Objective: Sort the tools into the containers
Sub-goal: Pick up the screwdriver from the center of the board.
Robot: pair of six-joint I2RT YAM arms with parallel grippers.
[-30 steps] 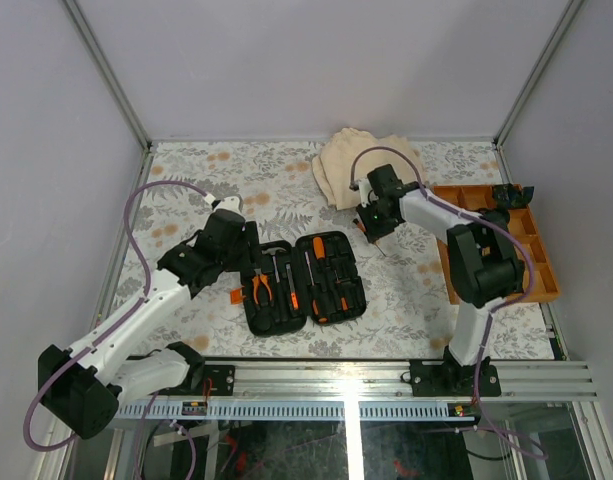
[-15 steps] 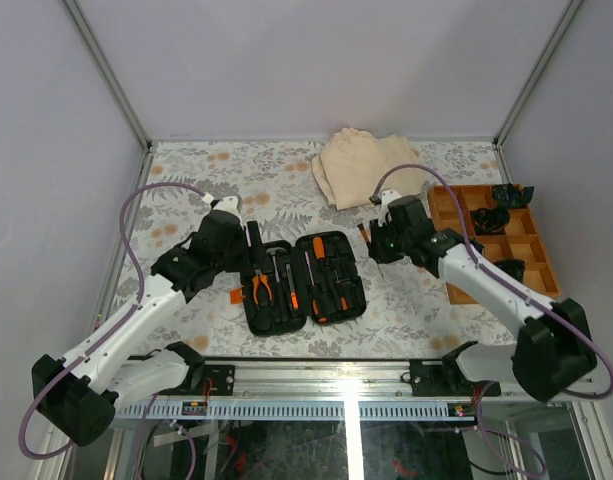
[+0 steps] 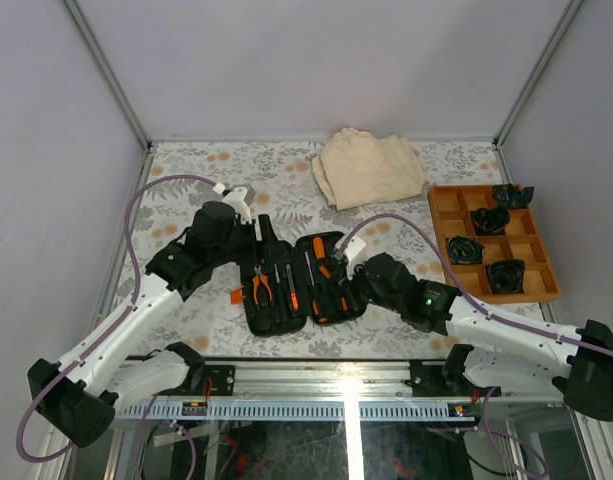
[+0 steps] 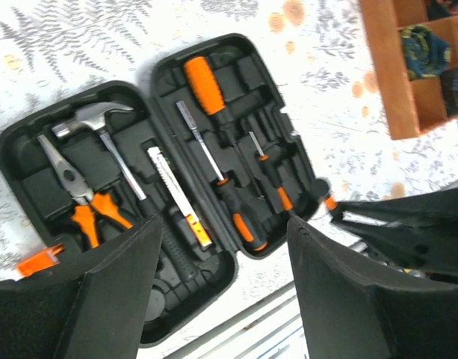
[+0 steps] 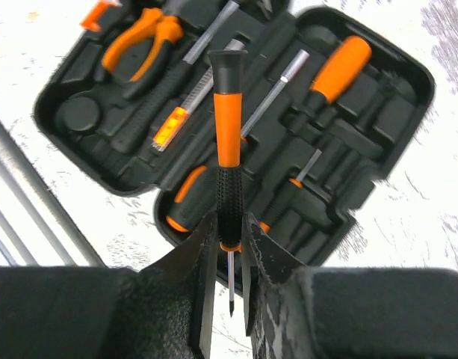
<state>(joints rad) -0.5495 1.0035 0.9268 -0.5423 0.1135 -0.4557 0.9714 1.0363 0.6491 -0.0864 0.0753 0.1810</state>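
The black tool case (image 3: 304, 312) lies open in the middle of the table. Its slots hold a hammer (image 4: 94, 120), orange-handled pliers (image 4: 81, 203) and several screwdrivers (image 4: 214, 161). My right gripper (image 5: 230, 247) is shut on a small black-and-orange screwdriver (image 5: 229, 142), held lengthwise over the case's right half (image 5: 378, 97), metal tip pointing back toward the wrist. In the top view my right gripper (image 3: 350, 263) hovers at the case's right edge. My left gripper (image 4: 225, 292) stands open and holds nothing, above the case's left half; in the top view my left gripper (image 3: 263, 238) is at the case's far edge.
A folded beige cloth (image 3: 369, 167) lies at the back. An orange-brown compartment tray (image 3: 441, 240) with dark bundles in its cells sits at the right. A metal rail (image 3: 386, 375) runs along the table's near edge, and grey walls close in the sides.
My right arm swung from beside the cloth down to the case's right side, carrying the screwdriver. My left gripper opened a little wider and shifted slightly toward the back.
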